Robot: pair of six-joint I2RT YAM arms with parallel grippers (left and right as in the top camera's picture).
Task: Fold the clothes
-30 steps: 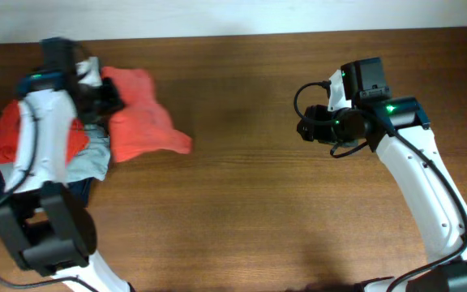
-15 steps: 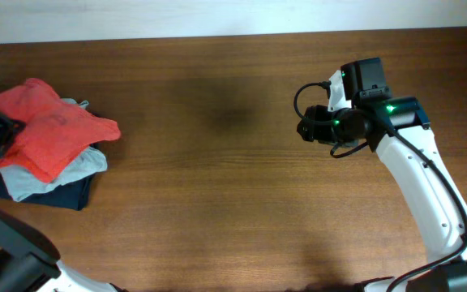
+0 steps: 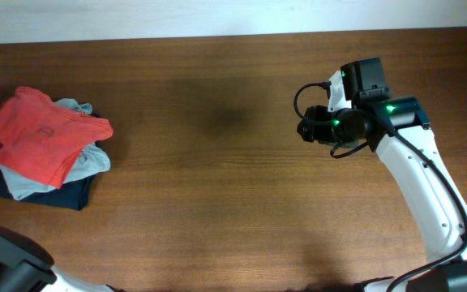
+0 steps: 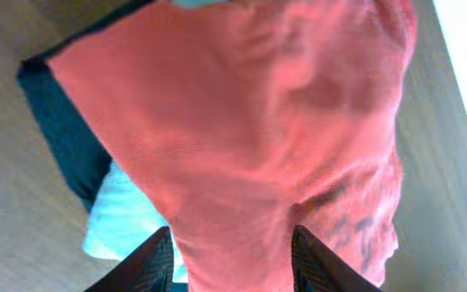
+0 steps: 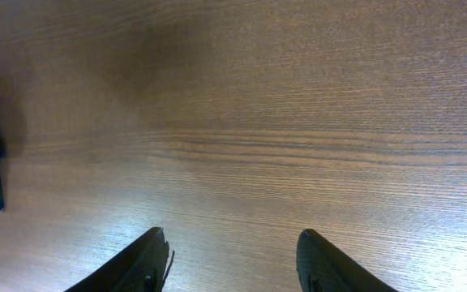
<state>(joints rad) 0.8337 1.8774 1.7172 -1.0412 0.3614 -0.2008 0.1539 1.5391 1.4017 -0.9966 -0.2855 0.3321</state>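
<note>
Red shirt [image 3: 43, 138] rumpled on tabletop [image 3: 217, 203]; grey-blue piece [image 3: 96, 161] and navy piece [image 3: 75, 193] under shirt. Left tool [image 4: 233, 259] just over shirt, jaws apart, empty. Right tool [image 5: 233, 259] well right of shirt, open. Risk: regrasp snags lower layers, drags stack.

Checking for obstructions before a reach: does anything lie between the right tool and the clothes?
Nothing visible does: only bare table lies between the right tool and the clothes at the far left.

The orange-red T-shirt [image 4: 250, 122] is soft, matt knit cloth with a fine weave. The brown wooden table [image 5: 298, 122] is smooth, grained and faintly glossy.
</note>
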